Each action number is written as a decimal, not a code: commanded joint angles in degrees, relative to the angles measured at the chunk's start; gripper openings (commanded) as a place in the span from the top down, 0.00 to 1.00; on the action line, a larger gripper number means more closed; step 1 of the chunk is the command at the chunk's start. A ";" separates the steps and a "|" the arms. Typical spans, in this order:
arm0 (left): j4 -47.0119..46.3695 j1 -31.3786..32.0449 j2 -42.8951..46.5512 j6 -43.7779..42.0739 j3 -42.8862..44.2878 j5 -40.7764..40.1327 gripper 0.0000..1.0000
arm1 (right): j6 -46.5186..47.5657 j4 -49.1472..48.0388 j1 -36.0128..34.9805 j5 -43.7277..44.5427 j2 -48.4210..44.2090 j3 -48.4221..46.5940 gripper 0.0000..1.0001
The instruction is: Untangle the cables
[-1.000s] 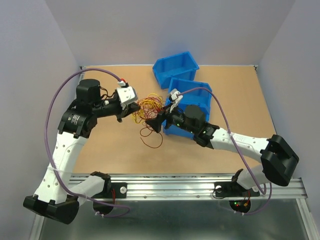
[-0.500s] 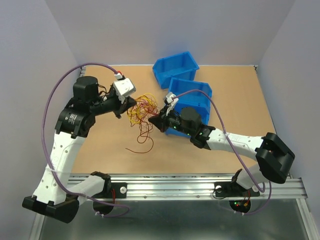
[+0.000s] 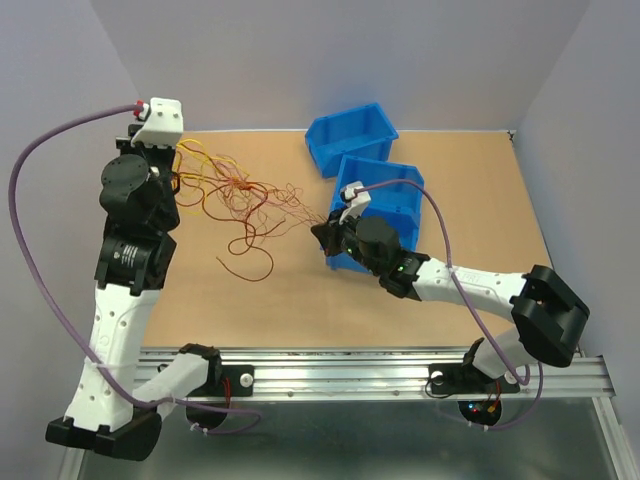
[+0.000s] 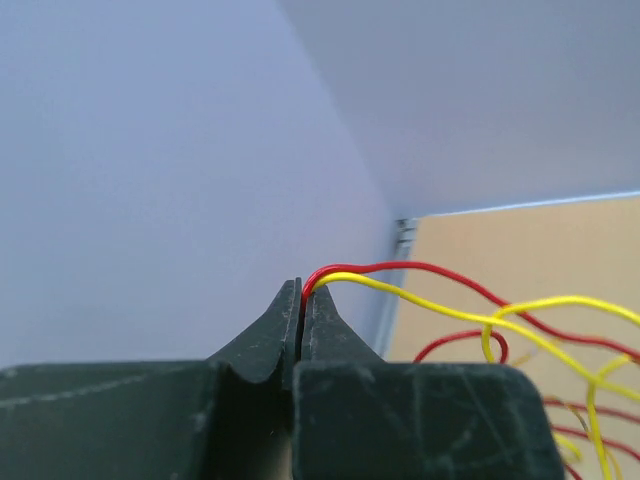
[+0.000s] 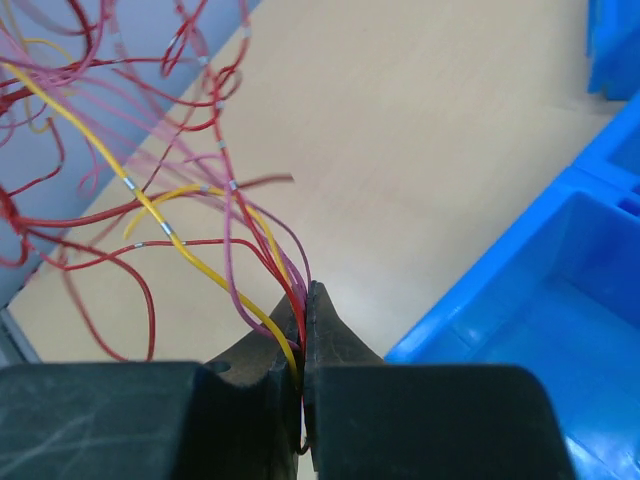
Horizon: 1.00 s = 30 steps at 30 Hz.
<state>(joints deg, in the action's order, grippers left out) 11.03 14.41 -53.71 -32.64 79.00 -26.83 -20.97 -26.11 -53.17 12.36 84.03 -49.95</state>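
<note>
The cables (image 3: 245, 190) are thin red, orange and yellow wires, drawn out in a loose fan across the table between my two grippers. A red loop (image 3: 247, 266) hangs down onto the table. My left gripper (image 3: 178, 152) is raised at the far left, shut on a red and a yellow cable (image 4: 345, 272) at its tips (image 4: 302, 286). My right gripper (image 3: 323, 229) sits low beside the nearer blue bin. It is shut (image 5: 305, 296) on several red, yellow and pinkish strands (image 5: 262, 262) that spread up and left.
Two blue bins stand at the back right, one farther (image 3: 350, 133) and one nearer (image 3: 392, 192); the nearer bin (image 5: 530, 320) lies right next to my right gripper. The left wall (image 4: 150, 180) is close behind my left gripper. Bare tabletop (image 3: 480, 230) lies to the right.
My left arm has swung up and toward the far left corner, pulling the tangle out into long strands. My right gripper has shut on the bundle's other side and stayed by the bin.
</note>
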 commanded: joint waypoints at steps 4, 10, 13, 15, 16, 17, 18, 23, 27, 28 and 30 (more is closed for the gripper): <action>-13.05 -11.77 -3.59 -4.10 0.10 -7.91 1.00 | -2.41 4.92 0.08 13.47 -4.92 -0.67 1.00; -19.28 -15.89 -5.26 -7.08 -3.24 -12.45 1.00 | -3.46 7.74 -0.01 19.98 -8.62 0.12 0.99; -18.25 -17.31 -5.88 -6.39 -2.45 -12.11 1.00 | -3.55 7.31 -0.01 19.82 -9.84 0.64 0.99; -14.65 -17.49 -5.18 -3.84 -1.84 -7.11 1.00 | -1.62 5.64 -0.01 13.09 -9.59 0.47 0.99; -14.11 -17.49 -5.00 -3.40 -1.83 -6.40 1.00 | -0.22 4.93 -0.01 10.08 -8.89 0.21 1.00; -13.06 -17.49 -4.82 -2.26 -1.57 -3.96 1.00 | 0.14 4.93 -0.18 7.53 -7.40 -0.31 0.99; -10.79 -17.58 -4.91 -1.73 -0.79 -2.19 1.00 | 0.32 5.10 -0.27 3.76 -6.26 -1.71 1.00; -4.60 -17.75 -5.52 1.27 0.45 5.05 1.00 | 5.05 8.79 -3.25 0.73 -0.10 -7.17 0.99; -19.42 -18.72 -7.28 -7.76 -3.84 -15.89 1.00 | 8.30 11.25 -5.63 2.41 3.42 -10.16 0.99; -23.64 -19.07 -7.11 -9.87 -5.16 -17.28 1.00 | 8.75 11.78 -5.81 2.14 3.94 -10.69 0.99; -25.10 -20.38 -5.71 -9.99 -5.88 -15.98 1.00 | 9.37 13.01 -6.42 2.66 4.91 -11.65 0.92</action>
<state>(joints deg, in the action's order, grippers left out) -1.80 -4.05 -61.04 -38.11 74.54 -34.02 -15.29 -14.20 -58.35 15.00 88.31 -56.21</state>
